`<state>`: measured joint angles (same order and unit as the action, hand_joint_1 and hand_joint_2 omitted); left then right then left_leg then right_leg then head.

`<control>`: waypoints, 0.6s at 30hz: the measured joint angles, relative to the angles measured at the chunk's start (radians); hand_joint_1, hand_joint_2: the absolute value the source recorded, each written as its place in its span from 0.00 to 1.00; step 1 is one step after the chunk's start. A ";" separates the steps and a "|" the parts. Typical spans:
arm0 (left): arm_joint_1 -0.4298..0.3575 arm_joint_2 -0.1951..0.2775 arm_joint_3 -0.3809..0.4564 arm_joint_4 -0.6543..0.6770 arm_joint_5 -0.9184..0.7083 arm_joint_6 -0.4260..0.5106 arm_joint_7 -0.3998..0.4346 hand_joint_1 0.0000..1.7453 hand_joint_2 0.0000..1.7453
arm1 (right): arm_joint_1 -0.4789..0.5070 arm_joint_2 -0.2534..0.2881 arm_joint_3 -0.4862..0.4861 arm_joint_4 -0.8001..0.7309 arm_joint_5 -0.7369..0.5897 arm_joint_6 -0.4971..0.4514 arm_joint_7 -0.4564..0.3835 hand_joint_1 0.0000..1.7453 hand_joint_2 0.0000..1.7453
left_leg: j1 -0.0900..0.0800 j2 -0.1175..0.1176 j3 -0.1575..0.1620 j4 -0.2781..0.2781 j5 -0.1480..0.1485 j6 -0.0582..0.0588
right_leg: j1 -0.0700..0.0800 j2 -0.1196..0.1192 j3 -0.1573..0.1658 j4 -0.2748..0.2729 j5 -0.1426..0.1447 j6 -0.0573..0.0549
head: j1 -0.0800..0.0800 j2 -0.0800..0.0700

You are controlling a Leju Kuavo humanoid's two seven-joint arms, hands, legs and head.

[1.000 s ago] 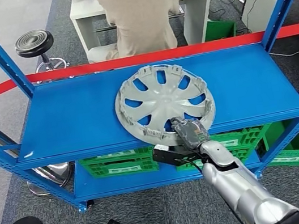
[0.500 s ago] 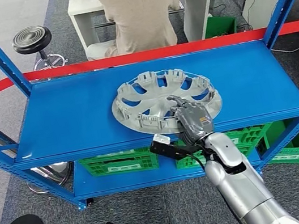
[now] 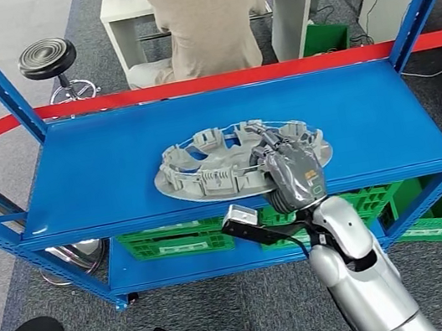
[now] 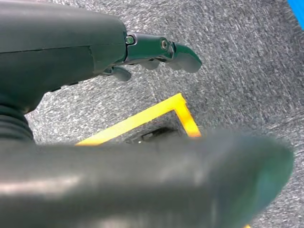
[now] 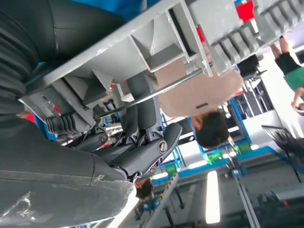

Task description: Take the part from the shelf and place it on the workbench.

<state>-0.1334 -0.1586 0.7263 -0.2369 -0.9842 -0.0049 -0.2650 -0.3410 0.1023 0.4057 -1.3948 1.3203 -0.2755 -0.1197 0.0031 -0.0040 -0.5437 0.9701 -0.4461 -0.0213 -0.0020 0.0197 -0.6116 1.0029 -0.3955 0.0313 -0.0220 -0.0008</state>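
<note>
On blue shelf (image 3: 111, 171), R hand (image 3: 289, 175) grips hubcap (image 3: 219, 168) rim, tilted; L hand (image 4: 107, 52) fingers prob. loose, holding nothing.

The head view looks forward and down onto the blue shelf (image 3: 111, 171); the right wrist view sits close under the hubcap (image 5: 150, 42); the left wrist view faces the carpet floor (image 4: 251, 71).

My right arm (image 3: 359, 278) is clad in smooth silver shells, with a black cable at the wrist. My right hand (image 3: 290, 175) is dark grey with a small green marking. My fingers (image 5: 150, 152) are dark grey, pinned with round silver screws.
</note>
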 joint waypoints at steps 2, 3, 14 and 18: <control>0.000 0.000 0.002 0.000 0.002 -0.004 -0.005 0.00 0.25 | 0.007 -0.004 0.005 -0.027 0.000 -0.001 0.000 1.00 1.00 | 0.000 0.000 0.000 0.000 0.000 0.000 | 0.000 0.000 0.000 0.000 0.000 0.000 | 0.000 0.000; 0.000 0.000 0.004 0.000 0.004 -0.006 -0.007 0.00 0.00 | 0.010 -0.006 0.007 -0.040 0.000 -0.002 0.000 1.00 1.00 | 0.000 0.000 0.000 0.000 0.000 0.000 | 0.000 0.000 0.000 0.000 0.000 0.000 | 0.000 0.000; 0.000 0.001 0.023 0.000 0.006 -0.005 -0.014 0.00 1.00 | 0.030 -0.035 0.028 -0.207 0.006 -0.032 0.004 1.00 1.00 | 0.000 0.000 -0.001 0.000 0.000 0.000 | 0.000 0.000 -0.001 0.000 0.000 0.000 | 0.000 0.000; 0.001 0.001 0.024 0.000 0.004 -0.004 -0.014 0.00 1.00 | 0.031 -0.045 0.032 -0.241 0.006 -0.033 0.006 1.00 1.00 | 0.000 0.000 -0.001 0.000 0.000 0.000 | 0.000 0.000 0.000 0.000 0.000 0.000 | 0.000 0.000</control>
<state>-0.1328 -0.1578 0.7499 -0.2369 -0.9806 -0.0087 -0.2789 -0.3096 0.0576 0.4379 -1.6357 1.3268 -0.3086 -0.1138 0.0031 -0.0040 -0.5444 0.9701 -0.4461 -0.0213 -0.0021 0.0195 -0.6121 1.0029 -0.3954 0.0313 -0.0220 -0.0008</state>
